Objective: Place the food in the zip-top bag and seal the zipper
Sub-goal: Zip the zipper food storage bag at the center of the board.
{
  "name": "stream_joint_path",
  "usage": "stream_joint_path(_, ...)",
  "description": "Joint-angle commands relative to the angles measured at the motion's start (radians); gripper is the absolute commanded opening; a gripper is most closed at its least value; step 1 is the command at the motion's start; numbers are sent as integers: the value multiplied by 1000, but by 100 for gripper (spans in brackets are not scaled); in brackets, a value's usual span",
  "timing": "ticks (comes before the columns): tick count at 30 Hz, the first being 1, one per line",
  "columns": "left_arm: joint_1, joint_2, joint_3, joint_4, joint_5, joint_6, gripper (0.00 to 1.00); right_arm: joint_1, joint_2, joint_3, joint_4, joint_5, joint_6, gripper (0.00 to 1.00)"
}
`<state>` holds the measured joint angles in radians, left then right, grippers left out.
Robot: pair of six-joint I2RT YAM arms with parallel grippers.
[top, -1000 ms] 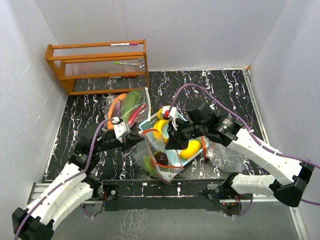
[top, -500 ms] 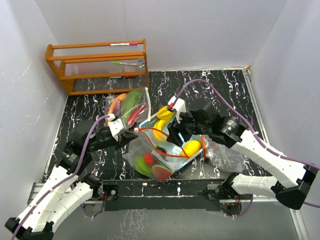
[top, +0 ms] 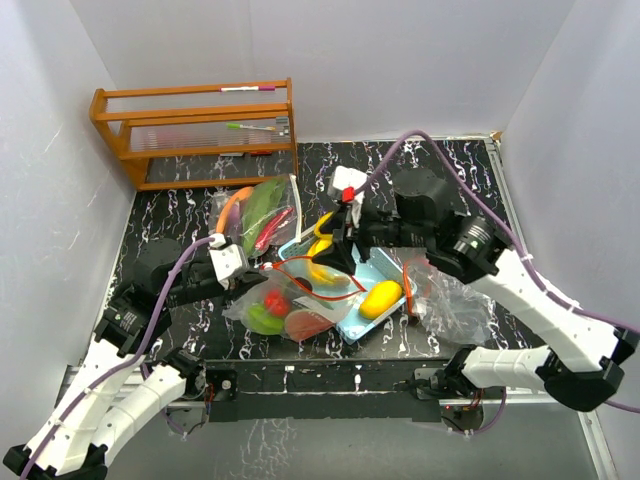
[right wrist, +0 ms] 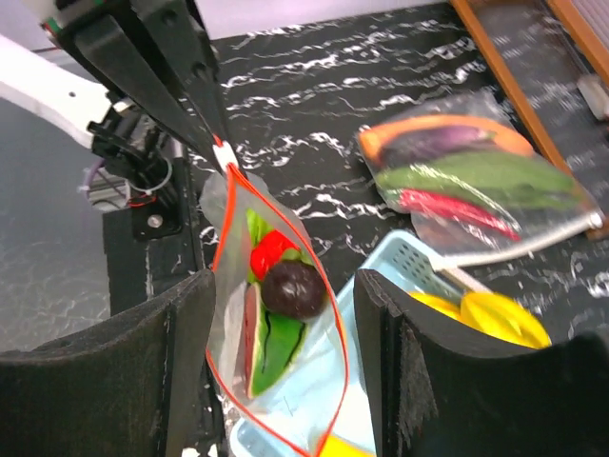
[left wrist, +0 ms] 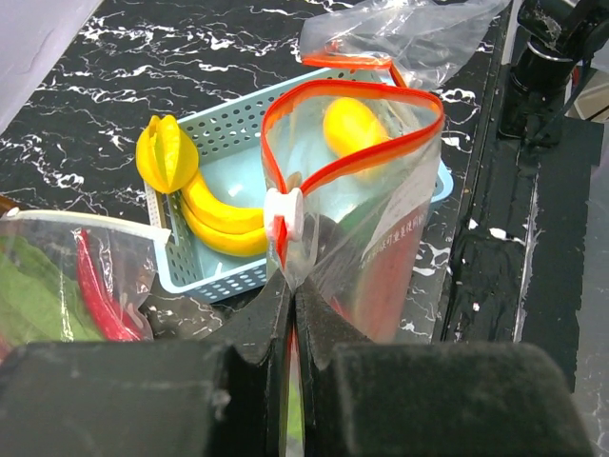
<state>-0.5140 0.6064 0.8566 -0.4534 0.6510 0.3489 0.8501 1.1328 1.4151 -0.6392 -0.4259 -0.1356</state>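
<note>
The zip-top bag (top: pixel 300 300) lies half over the basket's front left corner, and its red-edged mouth (left wrist: pixel 354 109) gapes open. My left gripper (top: pixel 243 268) is shut on the bag's edge (left wrist: pixel 293 286), just behind the white slider (left wrist: pixel 285 214). Food in the bag: a watermelon slice (right wrist: pixel 262 347), a dark round fruit (right wrist: pixel 292 288) and a red piece (right wrist: pixel 269 252). My right gripper (top: pixel 335 240) hangs open above the bag mouth (right wrist: pixel 284 281) and holds nothing. Bananas (top: pixel 322 262) and a yellow mango (top: pixel 381 298) lie in the light-blue basket (top: pixel 385 268).
A second clear bag (top: pixel 260 215) with a red chilli, an aubergine and green pieces lies behind the left gripper. At the right lies an empty crumpled bag (top: pixel 452 310). A wooden rack (top: pixel 195 130) stands at the back left. White walls close in the table.
My right gripper opened, let go of the bag's edge, and lifted back away from it. That side of the bag dropped, so it now lies flatter.
</note>
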Motion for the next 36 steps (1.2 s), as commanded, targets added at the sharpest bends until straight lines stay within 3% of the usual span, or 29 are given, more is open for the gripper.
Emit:
stream_joint_path(1,3,-1,12,-12,31,16,0,0,94,77,69,-196,-71,64)
stream_joint_path(11,3,12,26,-16,44,12,0,7,185,92,216,-325,-90,64)
stream_joint_path(19,3,17,47,-16,34,12,0,29,289,209,160,-435,-141,60)
stream_joint_path(30,4,30,65,-12,37,10,0,104,341,222,141,-297,-165,61)
stream_joint_path(36,3,32,67,-10,31,12,0,104,333,210,150,-254,-153,54)
